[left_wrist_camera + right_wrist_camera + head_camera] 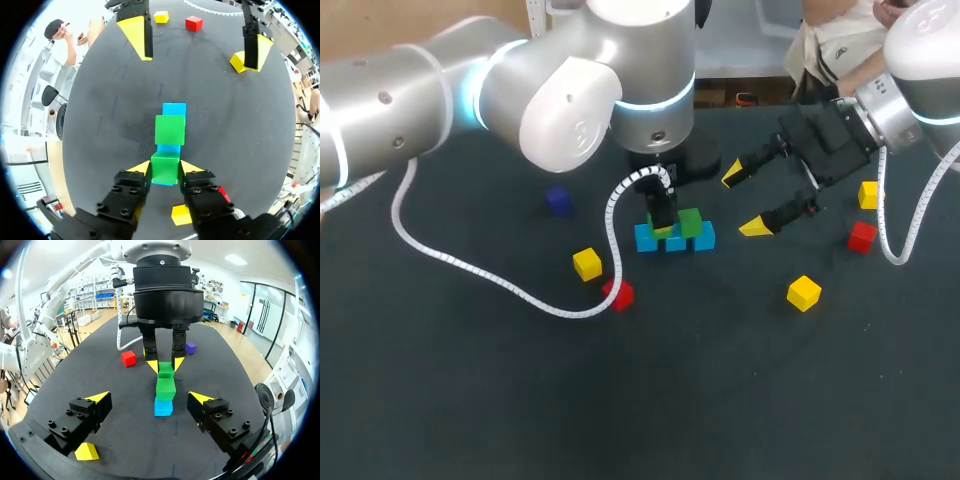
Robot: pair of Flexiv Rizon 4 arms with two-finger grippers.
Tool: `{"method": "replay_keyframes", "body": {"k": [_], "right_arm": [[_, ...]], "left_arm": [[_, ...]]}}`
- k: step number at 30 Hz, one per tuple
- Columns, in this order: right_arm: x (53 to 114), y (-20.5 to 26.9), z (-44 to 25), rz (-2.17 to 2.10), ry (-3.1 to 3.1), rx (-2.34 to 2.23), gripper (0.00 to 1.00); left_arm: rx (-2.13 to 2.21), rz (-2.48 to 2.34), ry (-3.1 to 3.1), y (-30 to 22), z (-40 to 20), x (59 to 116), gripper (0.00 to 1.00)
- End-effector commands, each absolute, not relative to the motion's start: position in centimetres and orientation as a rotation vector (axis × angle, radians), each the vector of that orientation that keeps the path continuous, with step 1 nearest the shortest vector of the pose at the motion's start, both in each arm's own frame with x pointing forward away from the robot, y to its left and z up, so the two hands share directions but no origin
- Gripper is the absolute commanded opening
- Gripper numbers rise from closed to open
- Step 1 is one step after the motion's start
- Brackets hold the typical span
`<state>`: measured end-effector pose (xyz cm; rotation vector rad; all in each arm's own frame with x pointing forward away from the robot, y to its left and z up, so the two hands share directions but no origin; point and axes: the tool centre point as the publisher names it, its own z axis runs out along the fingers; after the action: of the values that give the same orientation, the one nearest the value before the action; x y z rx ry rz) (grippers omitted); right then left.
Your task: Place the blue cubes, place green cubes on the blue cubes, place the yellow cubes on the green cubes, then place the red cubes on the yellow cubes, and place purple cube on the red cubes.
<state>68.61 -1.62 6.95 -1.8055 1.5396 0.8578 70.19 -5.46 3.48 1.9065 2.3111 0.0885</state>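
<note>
The purple cube (pixel 558 201) sits alone at the left of the dark table (pixel 470 400). Nearer the middle lie a yellow cube (pixel 587 264) and a red cube (pixel 618 294), with the left arm's white coiled cable (pixel 470 268) looping past the red one. At centre three blue cubes (pixel 675 242) form a row with small gaps. The left gripper (pixel 166 167) pinches a green cube (pixel 165 172) from both sides on top of the row, and a second green cube (pixel 170 129) rests on the row just beside it. The right gripper (pixel 744 203) hovers near the row's right end, fingers spread wide and holding nothing. Beyond it lie another yellow cube (pixel 804 293), a second red cube (pixel 862 237) and a third yellow cube (pixel 868 194).
</note>
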Motion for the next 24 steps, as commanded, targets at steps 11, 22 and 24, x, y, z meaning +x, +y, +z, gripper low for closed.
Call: {"method": "replay_keyframes", "body": {"k": [11,22,24], "right_arm": [[68.60,-1.63,6.93,0.858,1.538,-1.805,1.00],[68.60,-1.63,6.93,0.858,1.538,-1.805,1.00],[68.60,-1.63,6.93,0.858,1.538,-1.805,1.00]], "left_arm": [[1.896,0.100,2.315,-5.22,3.95,70.03,0.00],[1.894,0.095,2.326,-5.19,3.53,70.06,0.00],[1.894,0.098,2.324,-5.22,3.56,70.11,0.00]]}}
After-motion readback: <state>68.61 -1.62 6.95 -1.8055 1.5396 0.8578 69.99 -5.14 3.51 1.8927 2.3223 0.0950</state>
